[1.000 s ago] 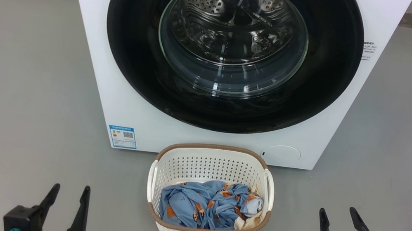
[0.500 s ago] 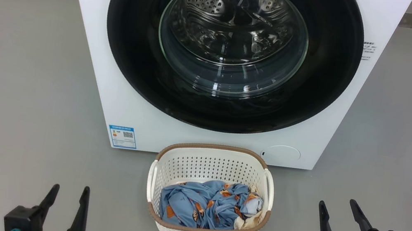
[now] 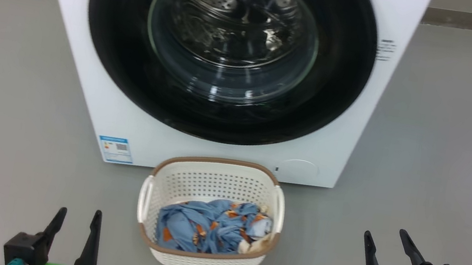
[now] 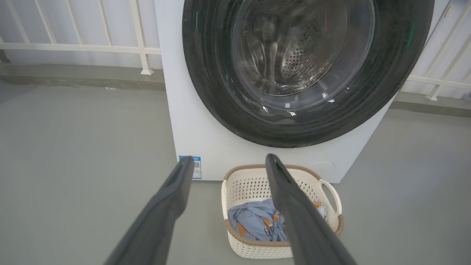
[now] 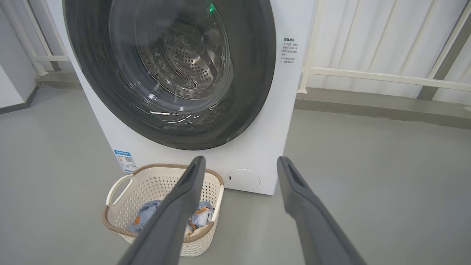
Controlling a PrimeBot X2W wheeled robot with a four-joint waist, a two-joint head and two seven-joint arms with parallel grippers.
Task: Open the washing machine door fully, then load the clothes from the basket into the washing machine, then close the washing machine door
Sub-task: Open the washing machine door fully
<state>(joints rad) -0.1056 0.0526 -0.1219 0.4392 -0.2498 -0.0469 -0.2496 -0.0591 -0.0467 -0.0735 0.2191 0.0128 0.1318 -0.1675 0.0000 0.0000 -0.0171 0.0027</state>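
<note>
The white washing machine (image 3: 79, 92) stands ahead with its black-rimmed glass door (image 3: 352, 65) shut against its front. Directly before it on the floor sits the cream basket (image 3: 208, 180) holding the blue printed clothes (image 3: 206, 226). My left gripper (image 3: 77, 217) is open at the lower left, well left of the basket. My right gripper (image 3: 384, 236) is open at the lower right, apart from everything. The left wrist view looks at the door (image 4: 206, 73) and the basket (image 4: 254, 184) between the open fingers (image 4: 173, 191). The right wrist view has the door (image 5: 257, 73) above and the basket (image 5: 154, 184) at its left.
Grey floor (image 3: 451, 164) spreads on both sides of the machine. A white railing (image 4: 73, 47) runs behind it on the left and another railing (image 5: 386, 77) on the right. A blue label sticker (image 3: 115, 149) marks the machine's lower left corner.
The whole head picture has shifted left, so the camera has turned right. Before that, the right gripper moved slightly. The door stays shut and the basket has not moved.
</note>
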